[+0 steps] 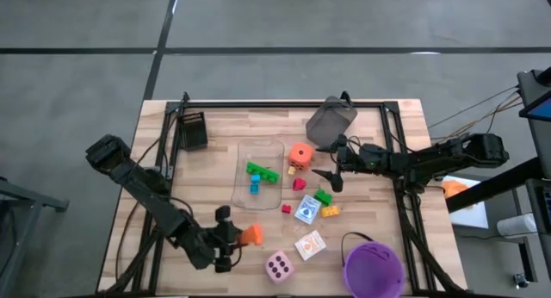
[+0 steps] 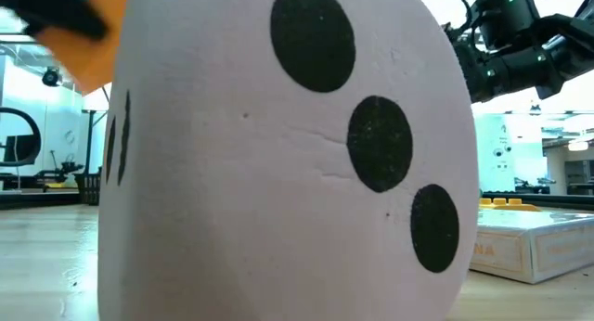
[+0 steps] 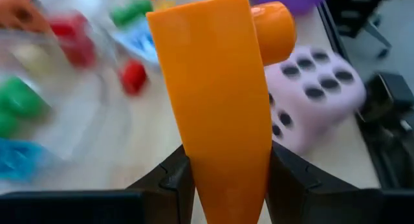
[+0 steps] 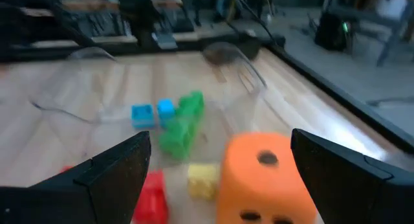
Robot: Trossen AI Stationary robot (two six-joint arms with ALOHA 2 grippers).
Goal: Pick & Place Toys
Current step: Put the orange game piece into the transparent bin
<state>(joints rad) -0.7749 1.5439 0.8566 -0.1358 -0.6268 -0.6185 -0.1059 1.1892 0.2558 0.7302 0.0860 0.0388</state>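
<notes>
My left gripper (image 1: 231,239) is near the table's front edge, shut on an orange peg (image 1: 250,236), also in the left wrist view (image 3: 223,107). A pink dotted die (image 1: 278,266) rests on the table just right of it and fills the low view (image 2: 278,154). My right gripper (image 1: 330,167) is open and empty, its fingers (image 4: 119,169) spread just right of an orange die (image 1: 300,154). Green bricks (image 1: 262,170) and two teal bricks (image 1: 255,187) lie in the clear tray (image 1: 245,152). Red pieces (image 1: 299,184), a green brick (image 1: 323,196), a yellow brick (image 1: 331,211) and two white cards (image 1: 307,210) lie on the table. My left gripper pinches the narrow end of the peg's flat tapered body (image 3: 226,185) between its two fingers (image 3: 171,179). The fingers slant downward and point toward the table's right edge, along the peg. The peg sticks out ahead of them, its round end (image 3: 275,30) farthest out, clear of the table.
A purple bucket (image 1: 373,268) stands at the front right corner. A grey bin (image 1: 331,121) sits at the back, just beyond my right gripper. A small black holder (image 1: 193,130) is at the back left. The table's left part is bare wood (image 1: 202,182).
</notes>
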